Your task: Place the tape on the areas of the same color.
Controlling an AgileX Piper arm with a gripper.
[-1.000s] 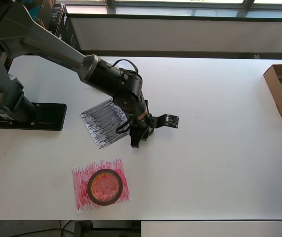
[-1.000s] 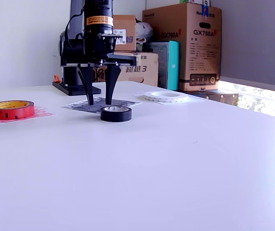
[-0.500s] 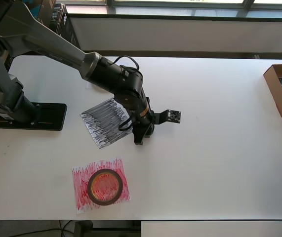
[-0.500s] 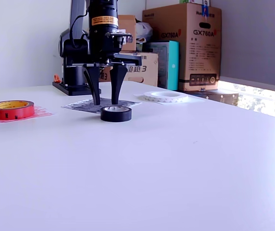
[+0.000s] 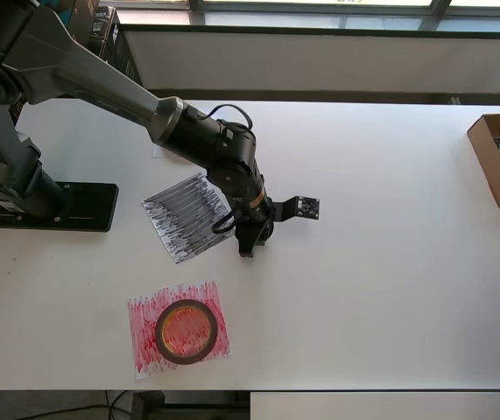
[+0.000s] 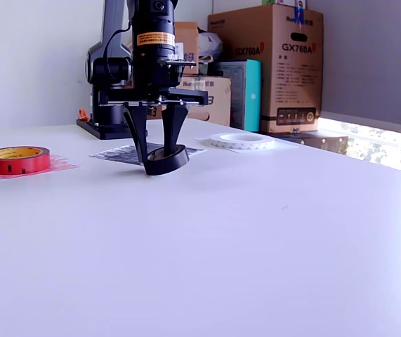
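The gripper point(image 6: 156, 156) is pointing straight down over the table point(image 6: 270, 239) and has the black tape point(image 6: 166, 161) pinched between its two fingers; the roll sits tilted, one edge raised, its low edge at or just above the tabletop; from the overhead view the arm covers the roll, so you can't see it there. That same view puts the gripper point(image 5: 248, 248) just off the right edge of the black sheet point(image 5: 184, 217), so the black tape is beside that sheet rather than on it.

The red tape point(image 6: 16, 160) lies flat on the red sheet point(image 6: 60, 166) at the exterior view's left; overhead it's the ring point(image 5: 186, 331) sitting roughly in the middle of the red scribbles point(image 5: 141, 346), near the bottom edge of the table.

The white tape point(image 6: 241, 140) lies flat further back at the exterior view's right, behind the gripper; can't really make out the sheet under it, too pale against the table; the arm hides that spot overhead.
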